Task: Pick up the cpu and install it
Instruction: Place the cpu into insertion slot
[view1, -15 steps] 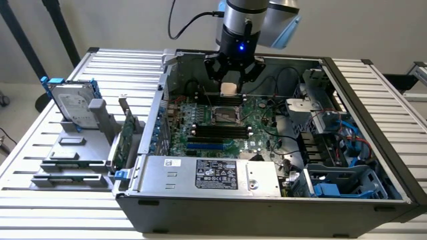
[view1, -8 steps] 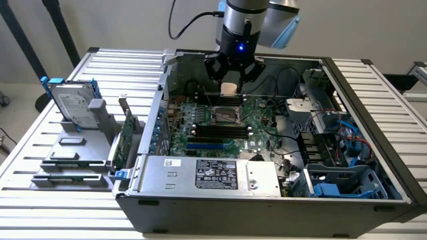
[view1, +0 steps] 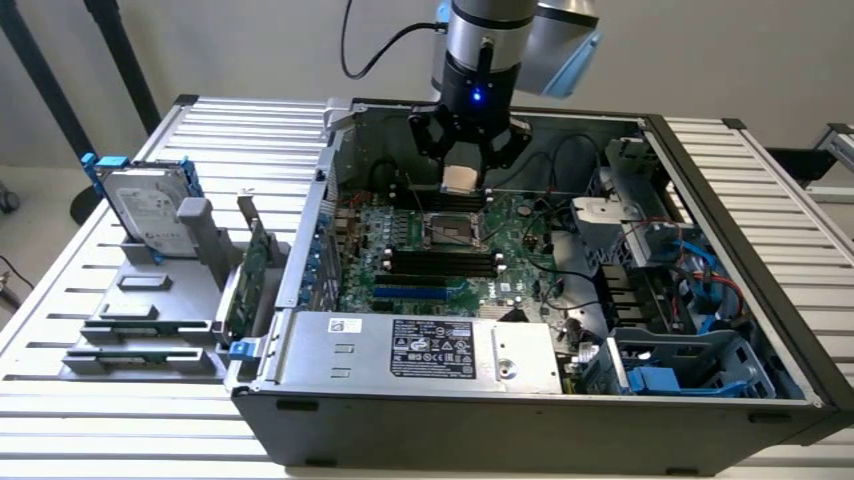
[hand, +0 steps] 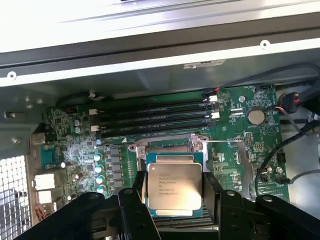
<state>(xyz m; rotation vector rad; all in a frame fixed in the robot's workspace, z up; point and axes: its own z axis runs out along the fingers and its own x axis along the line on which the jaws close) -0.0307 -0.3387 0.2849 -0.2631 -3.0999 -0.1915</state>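
Open computer case (view1: 721, 200) lies on its side on a slatted metal table (view1: 107, 420), motherboard (view1: 441, 255) facing up.

Arm comes down into the far part of the case. Gripper (view1: 465, 183) hangs over the board, short of touching it.

Pincer: jaws stand wide, closed on the cpu (view1: 459, 178). In the wrist view the black fingers (hand: 131, 210) press on two opposite edges of the cpu (hand: 173, 186), dull silver lid facing the camera, printed lettering on it, green rim showing around the lid. Gripper (hand: 175, 202) centred on the chip.

Where the chip is: in the air, carried by the jaws, above the motherboard and clear of it. Not seated. The socket (hand: 170, 147) sits just beyond the chip in the wrist view, between the chip and the row of dark memory slots (hand: 150, 117). In the exterior view the socket (view1: 454, 230) shows just below the gripper in the picture.

Round coin battery (hand: 256, 116) on the board, off to one side of the socket.

Grey power supply (view1: 427, 350) with a black label fills the near part of the case.

Outside the case, at the exterior view's left: silver hard drive (view1: 140, 215) with blue rails standing in a grey rack; long green circuit card (view1: 247, 280) on edge just beside the case wall
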